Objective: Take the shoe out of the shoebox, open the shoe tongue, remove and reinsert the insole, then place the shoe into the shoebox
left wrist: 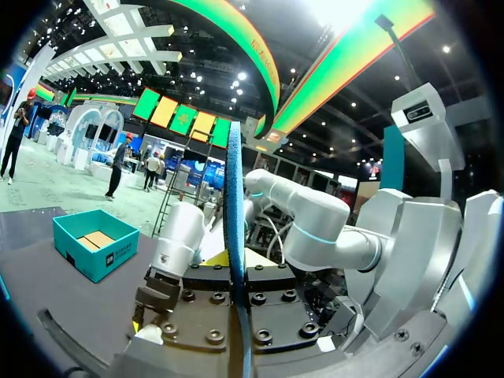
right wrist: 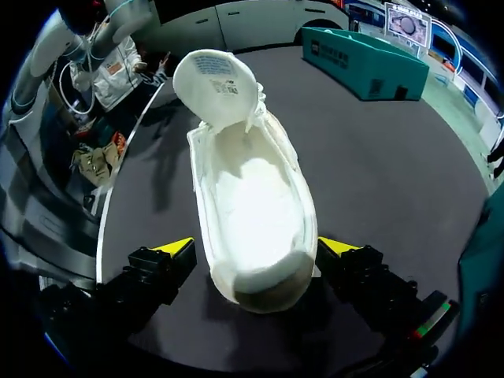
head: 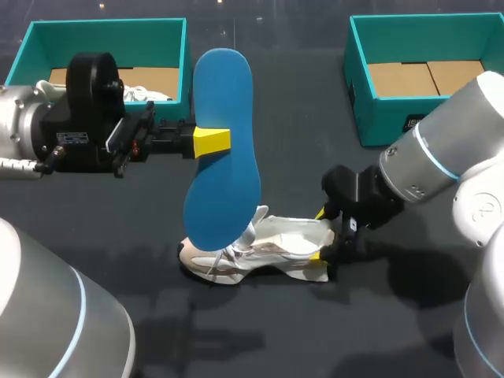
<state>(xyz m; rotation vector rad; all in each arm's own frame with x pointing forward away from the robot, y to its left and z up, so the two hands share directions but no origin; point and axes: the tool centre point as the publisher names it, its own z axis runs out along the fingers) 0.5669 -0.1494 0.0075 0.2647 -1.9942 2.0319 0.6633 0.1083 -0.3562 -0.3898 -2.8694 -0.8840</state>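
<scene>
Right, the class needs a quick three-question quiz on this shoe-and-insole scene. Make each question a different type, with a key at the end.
1. Multiple choice: what does the left gripper hold? A) the blue insole B) a sock C) a shoebox lid
2. True or false: the insole lies inside the white shoe.
3. Fill in: the right gripper is at the shoe's ____ end.
Key: 1 A; 2 false; 3 heel.

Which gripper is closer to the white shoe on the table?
Right. The right gripper straddles the heel of the shoe, one open finger on each side. The left gripper is apart from it, shut on the upright blue insole.
</scene>
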